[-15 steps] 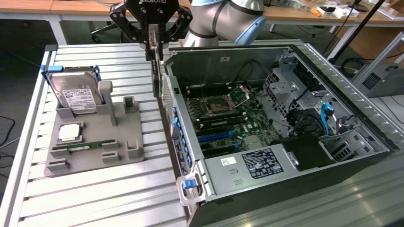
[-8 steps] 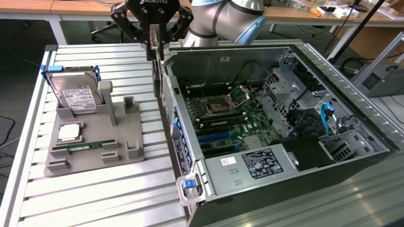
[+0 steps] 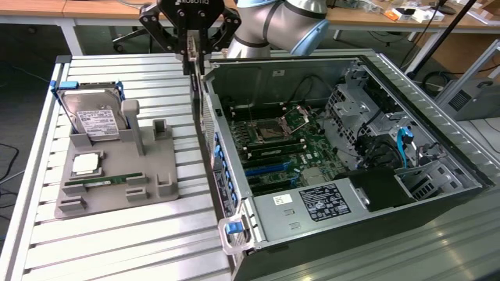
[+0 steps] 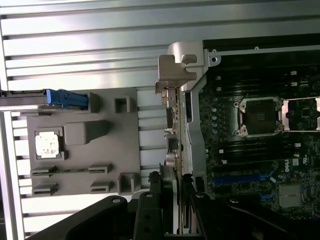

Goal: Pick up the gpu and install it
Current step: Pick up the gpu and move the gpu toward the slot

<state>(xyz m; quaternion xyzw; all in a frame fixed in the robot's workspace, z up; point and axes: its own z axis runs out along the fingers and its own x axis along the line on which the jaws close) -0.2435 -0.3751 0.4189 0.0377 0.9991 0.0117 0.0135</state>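
Pick done: hand (image 3: 191,51) partway closed, clamped on gpu (image 4: 174,131). Card hangs edge-on directly below hand, silver bracket (image 4: 176,75) at far end. Poised over rear wall of PC case (image 3: 289,69). Not in blue slots (image 3: 266,168) yet; install still left.

Bright even light; glare on slatted table (image 4: 75,35).

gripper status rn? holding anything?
Gripper: closed, holding the gpu edge-on.
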